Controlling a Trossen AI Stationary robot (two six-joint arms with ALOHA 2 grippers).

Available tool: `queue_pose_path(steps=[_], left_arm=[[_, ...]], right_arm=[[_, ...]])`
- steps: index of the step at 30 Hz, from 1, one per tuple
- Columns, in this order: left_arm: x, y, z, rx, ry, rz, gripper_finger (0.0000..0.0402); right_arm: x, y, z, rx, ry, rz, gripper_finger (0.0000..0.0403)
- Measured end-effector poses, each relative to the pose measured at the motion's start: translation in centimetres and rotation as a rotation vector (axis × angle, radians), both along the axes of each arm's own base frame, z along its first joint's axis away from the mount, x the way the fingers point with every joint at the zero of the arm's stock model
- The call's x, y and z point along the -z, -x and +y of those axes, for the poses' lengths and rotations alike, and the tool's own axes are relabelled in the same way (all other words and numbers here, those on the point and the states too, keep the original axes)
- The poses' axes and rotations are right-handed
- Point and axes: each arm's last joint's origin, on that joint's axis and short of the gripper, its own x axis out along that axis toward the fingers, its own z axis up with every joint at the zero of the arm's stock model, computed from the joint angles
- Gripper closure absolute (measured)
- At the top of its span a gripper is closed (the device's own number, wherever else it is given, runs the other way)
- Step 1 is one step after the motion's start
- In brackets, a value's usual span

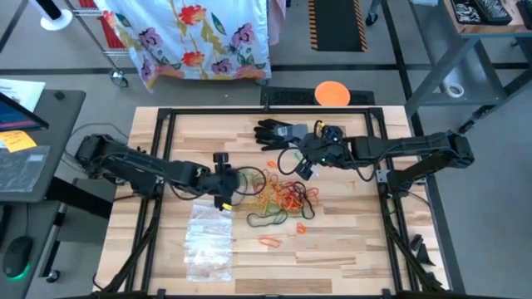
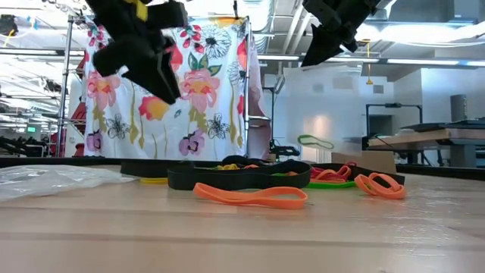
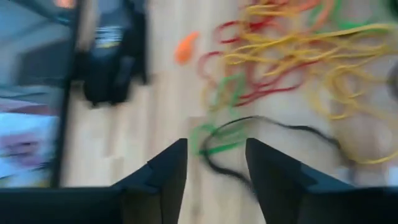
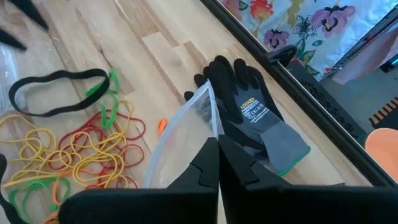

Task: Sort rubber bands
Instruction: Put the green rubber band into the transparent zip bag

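Dark left gripper (image 3: 214, 171) fingers stand parted, empty, over the rubber bands (image 1: 283, 195) heaped mid-worktop (image 1: 349, 241). Right gripper (image 4: 217, 163) fingers pinch a clear plastic bag (image 4: 180, 137) beside the heap; its wrist view shows this, with the black glove (image 4: 245, 102) beyond.

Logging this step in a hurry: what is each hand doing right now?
Left hand: open, holding nothing, above the rubber bands.
Right hand: closed on a clear plastic bag.

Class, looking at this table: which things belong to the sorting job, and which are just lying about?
Belong to the job:
rubber bands
left gripper, open
right gripper, shut on clear plastic bag
pile of clear bags

Lying about:
black glove
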Motion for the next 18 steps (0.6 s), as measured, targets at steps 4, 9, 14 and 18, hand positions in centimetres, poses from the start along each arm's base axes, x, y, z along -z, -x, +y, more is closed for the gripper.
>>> queue_pose_path(steps=[4,9,14,18], left_arm=[[3.0,-1.1,1.6,0.015,0.03,0.052,0.0239],[5.4,-3.1,4.6,-0.006,0.039,0.029,0.0247],[6.2,-3.4,7.5,-0.031,0.12,0.028,0.0249],[6.6,-2.6,9.1,-0.073,0.202,0.072,0.025]], right_arm=[[0.0,0.0,0.0,-0.002,0.001,-0.001,0.0403],[0.0,0.0,0.1,-0.007,-0.003,-0.001,0.0403],[0.0,0.0,0.2,-0.034,-0.031,0.002,0.0403],[0.1,0.0,0.2,-0.038,-0.033,0.003,0.0403]])
